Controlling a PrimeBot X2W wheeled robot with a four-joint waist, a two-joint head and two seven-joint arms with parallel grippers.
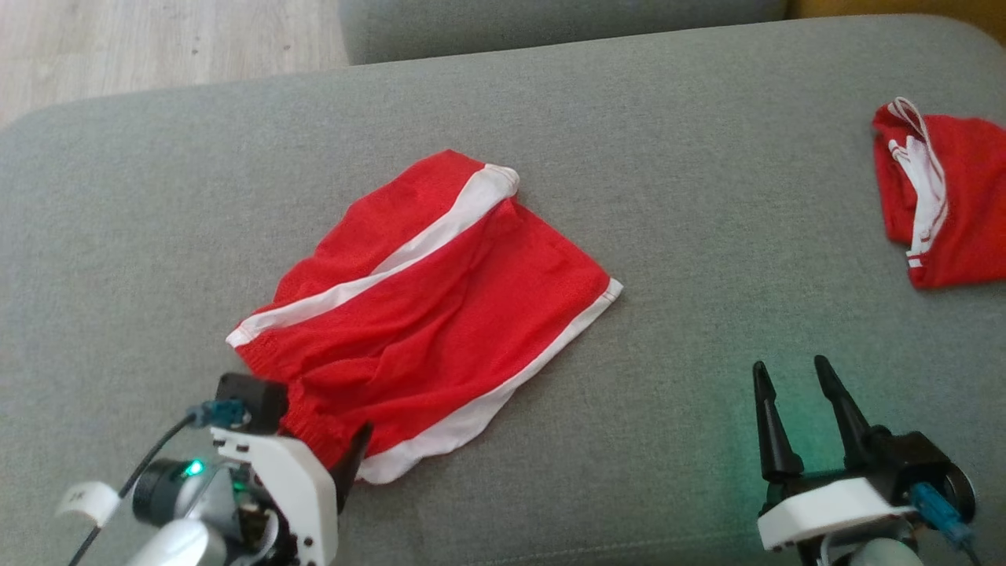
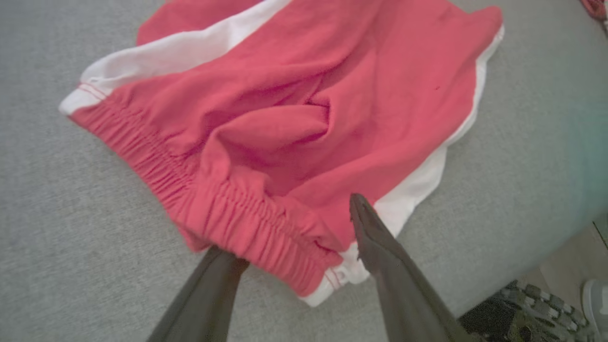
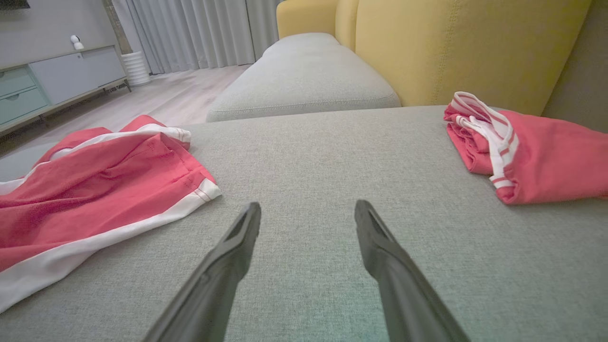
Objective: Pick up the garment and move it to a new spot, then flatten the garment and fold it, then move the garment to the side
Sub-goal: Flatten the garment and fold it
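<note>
Work surface: a grey cushion (image 1: 668, 141). Wood floor (image 1: 157, 47) shows beyond its far left corner.

Left gripper (image 2: 292, 225): positioned at the near left of the cushion, at the near end of the shorts (image 1: 424, 314). The jaws stand wide. In the left wrist view, the near corner of the elastic waistband (image 2: 213, 199) lies between the two fingers. One finger (image 2: 204, 294) meets the near edge of the waistband. The other finger (image 2: 394, 266) crosses the white stripe at the shorts' right edge. The jaws are not clamped on the fabric. It cannot be determined whether either finger presses on it.

Shorts: red with white side stripes, lying on the cushion left of centre. They are set diagonally, with the waistband at the near left and the leg openings toward the far right. The fabric is rumpled, with a raised fold just behind the waistband. One white stripe runs along the far left side, the other along the near right side.

Right gripper (image 1: 790, 365): positioned at the near right of the cushion, well apart from the shorts, fingers pointing to the far side. The jaws stand wide with nothing between them.

Second garment (image 1: 959, 212): red with white trim, folded, at the far right edge of the cushion, well apart from the shorts and both grippers. In the right wrist view, a yellow backrest (image 3: 451, 47) stands just behind it.
</note>
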